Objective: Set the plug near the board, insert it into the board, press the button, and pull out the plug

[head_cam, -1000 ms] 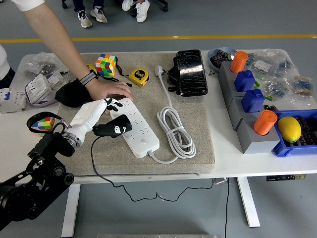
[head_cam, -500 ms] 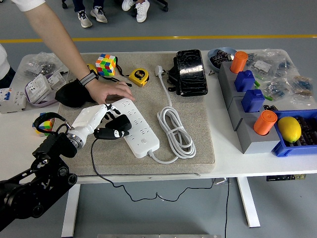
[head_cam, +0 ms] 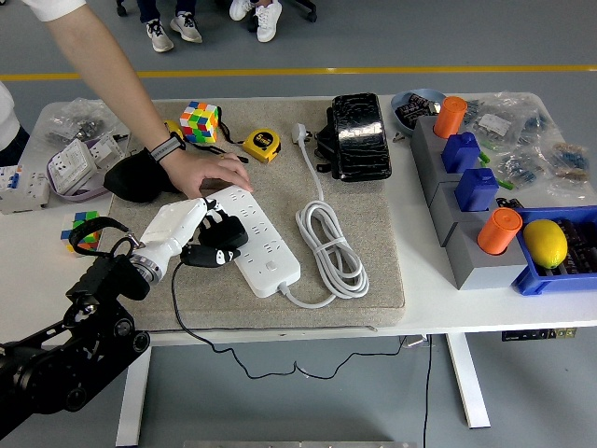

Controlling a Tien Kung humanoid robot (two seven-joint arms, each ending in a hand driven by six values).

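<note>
- Robot arm, black, enters from the lower left; its white left hand (head_cam: 182, 229) is the only robot hand present, the right arm being out of view.
- Left hand is closed around the black plug (head_cam: 216, 245), fingers wrapped over its top, the plug's black cable (head_cam: 174, 308) trailing down off the near table edge.
- Plug sits at the near-left edge of the white power board (head_cam: 256, 237), touching or just over it; whether its pins are already in a socket cannot be told, since the hand covers that joint.
- Board's long axis runs diagonally, from far-left to near-right across the beige mat (head_cam: 373, 233). It lies immediately to the right of the robot hand.
- Board's button (head_cam: 271, 265) appears to be at the near-right end, beyond the plug; it is small and hard to confirm.
- Board's own white cord (head_cam: 328, 245) lies coiled to the right, well clear of the plug.
- Person's hand (head_cam: 207, 171), reaching in from the far left, rests on the far end of the board, in my judgement steadying it.
- Judgement: removal step is in hand; the coming move turns on drawing the plug up and leftward off the board.
</note>
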